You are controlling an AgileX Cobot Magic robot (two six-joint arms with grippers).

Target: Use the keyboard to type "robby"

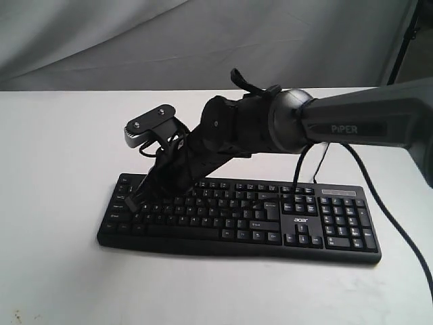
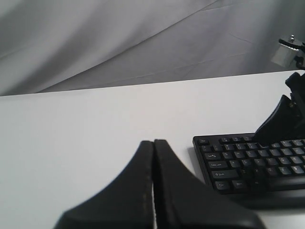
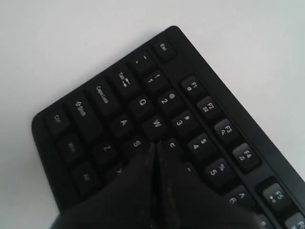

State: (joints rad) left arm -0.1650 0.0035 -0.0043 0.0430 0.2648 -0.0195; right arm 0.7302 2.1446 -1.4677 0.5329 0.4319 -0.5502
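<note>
The right gripper [image 1: 137, 201] reached in from the right and slanted down over the left end of the keyboard [image 1: 237, 217]. Its fingers were pressed together with no gap to be seen. In the right wrist view the joined tip of that gripper [image 3: 157, 144] sat over the letter rows of the keyboard [image 3: 119, 105]. W [image 3: 156, 124] lay just beyond the tip, S [image 3: 137, 143] just beside it, and the key next after W was partly covered by it. Whether the tip touched a key or hung just above one could not be told. Esc [image 3: 163, 46] lay well beyond the tip, at the keyboard's corner.

The left gripper [image 2: 153, 143] did not show in the exterior view. Its own camera showed its two fingers pressed flat against each other, holding nothing, over the bare white desk [image 2: 86, 124]. The keyboard [image 2: 238, 167] lay ahead of it and off to one side, well apart from its tip. The right gripper [image 2: 281, 125] came down onto that keyboard's nearer end.

The keyboard lay flat on the desk [image 1: 61, 169], with its number pad [image 1: 345, 220] at the end far from the right gripper. Grey cloth [image 1: 101, 40] hung behind the desk.
</note>
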